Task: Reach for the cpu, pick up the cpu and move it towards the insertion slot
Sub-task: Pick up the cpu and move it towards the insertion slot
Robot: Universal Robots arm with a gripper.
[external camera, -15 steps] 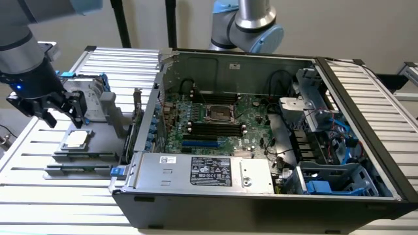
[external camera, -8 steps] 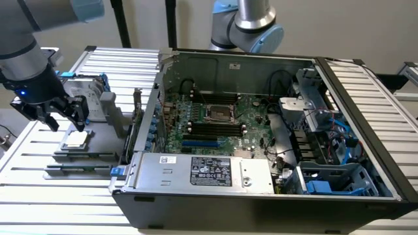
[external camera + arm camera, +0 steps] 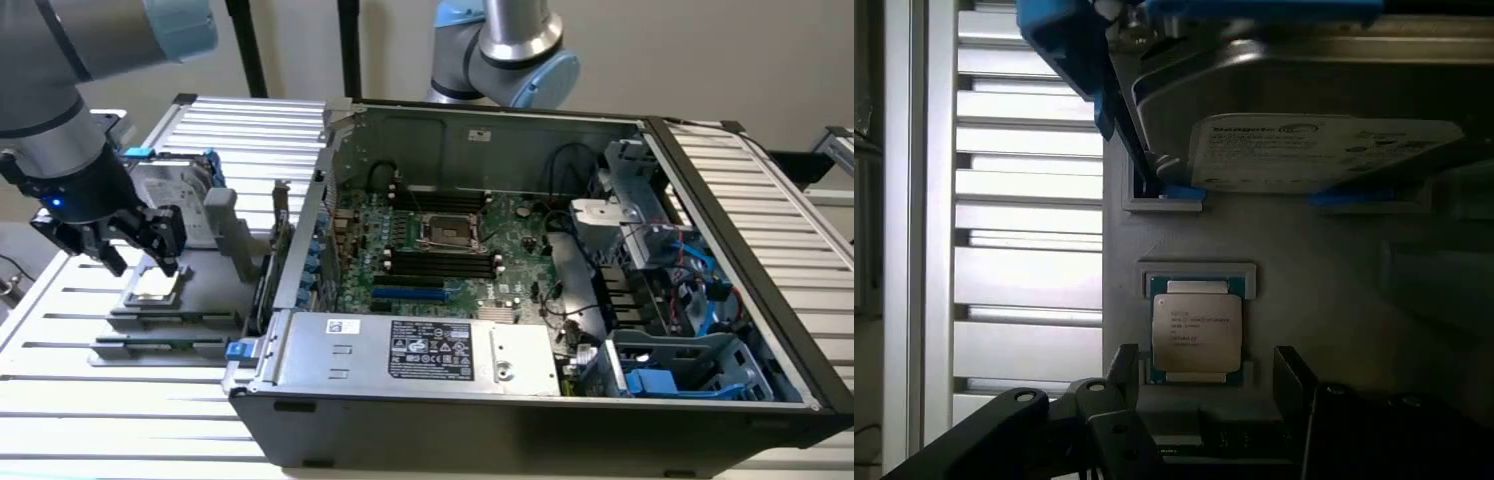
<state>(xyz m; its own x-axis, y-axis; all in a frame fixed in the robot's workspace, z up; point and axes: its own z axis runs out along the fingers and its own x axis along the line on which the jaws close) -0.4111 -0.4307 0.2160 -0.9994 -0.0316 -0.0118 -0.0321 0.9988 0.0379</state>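
Your hand (image 3: 140,262) hangs just above the cpu (image 3: 158,290), fingers (image 3: 1292,372) spread wide with nothing between them. In the wrist view they stand either side of the chip, apart from it. The cpu lies flat, metal face up, in a recess of the grey holder (image 3: 200,330) on the bench (image 3: 80,400).

Expect it to be light and stiff, with a smooth lid that may slip and an underside best left untouched. Take it squarely by the two opposite edges facing the fingers. The holder's lips hug the other two sides.

Reading the exterior view as a dial, the hard drive (image 3: 180,190) stands near at twelve o'clock of the cpu. The case wall (image 3: 300,250) rises at three o'clock. The slot (image 3: 450,232) lies beyond it, well apart, so the wall's top edge is the one to clear. Above the case the room looks open.
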